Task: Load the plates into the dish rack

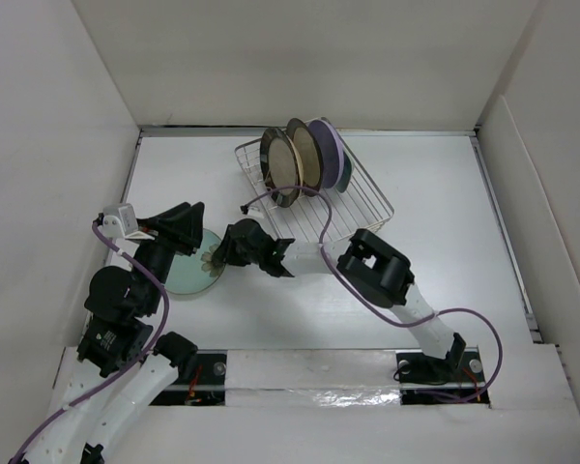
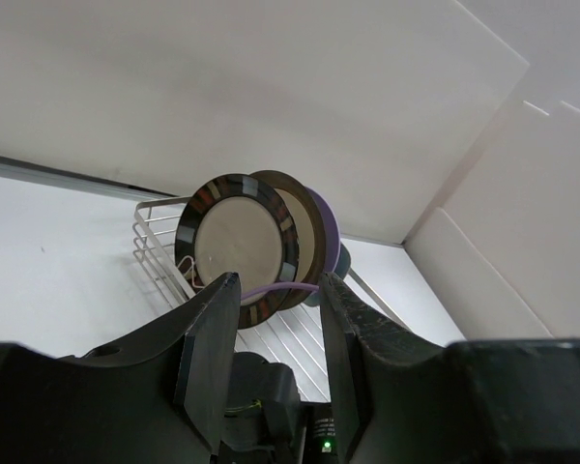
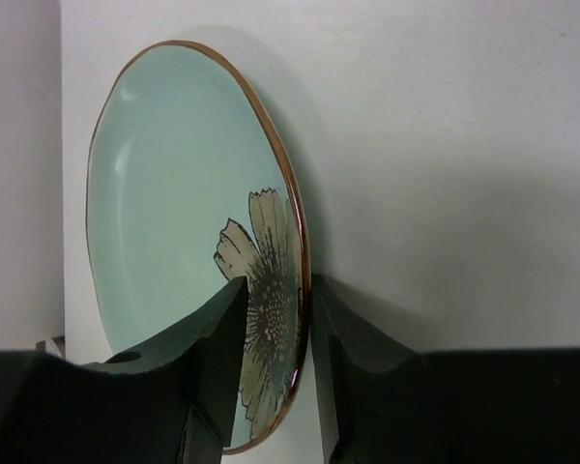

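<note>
1. You are looking down on a white table (image 1: 445, 251) with a smooth, matte top.
2. Plain white panels enclose it: a back wall (image 1: 309, 58), a left wall (image 1: 39, 145) and a right wall (image 1: 551, 174).
3. A strip of shiny tape (image 1: 319, 398) runs along the near edge.
4. Light is even, with soft shadows.

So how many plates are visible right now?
4 clearly: three upright in the rack, cream, brown, lavender; one mint floral on the table. A darker one behind lavender may be hidden.
</note>
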### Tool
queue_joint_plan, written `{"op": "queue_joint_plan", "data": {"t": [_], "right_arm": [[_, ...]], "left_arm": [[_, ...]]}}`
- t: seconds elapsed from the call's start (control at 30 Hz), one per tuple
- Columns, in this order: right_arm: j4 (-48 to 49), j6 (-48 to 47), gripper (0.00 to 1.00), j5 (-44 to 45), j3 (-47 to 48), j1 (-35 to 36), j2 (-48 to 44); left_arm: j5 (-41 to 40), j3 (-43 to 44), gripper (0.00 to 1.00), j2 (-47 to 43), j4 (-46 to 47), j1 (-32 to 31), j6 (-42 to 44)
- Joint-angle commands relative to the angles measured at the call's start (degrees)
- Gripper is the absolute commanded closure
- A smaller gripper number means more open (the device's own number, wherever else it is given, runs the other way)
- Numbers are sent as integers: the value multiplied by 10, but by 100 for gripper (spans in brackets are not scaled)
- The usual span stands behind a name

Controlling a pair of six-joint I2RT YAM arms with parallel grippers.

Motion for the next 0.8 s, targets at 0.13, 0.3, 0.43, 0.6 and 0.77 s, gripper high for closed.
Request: {"op": "queue_joint_plan", "data": {"t": [0.13, 0.3, 0.43, 0.6, 0.77], "right_arm": [[16, 20, 83, -46, 24, 1, 51], [96, 27, 100, -42, -29, 1, 15], [153, -11, 100, -22, -76, -5, -79], [142, -108, 100, 33, -70, -27, -195], [103, -198, 100, 93, -27, -78, -271]], "left_arm": [[-1, 9, 64, -3, 25, -3, 3], [-12, 10, 65, -4, 22, -3, 7], [-16, 9, 65, -5, 23, -3, 7], [-17, 9, 65, -1, 23, -3, 6], [-18, 6, 65, -1, 22, -3, 7]]}}
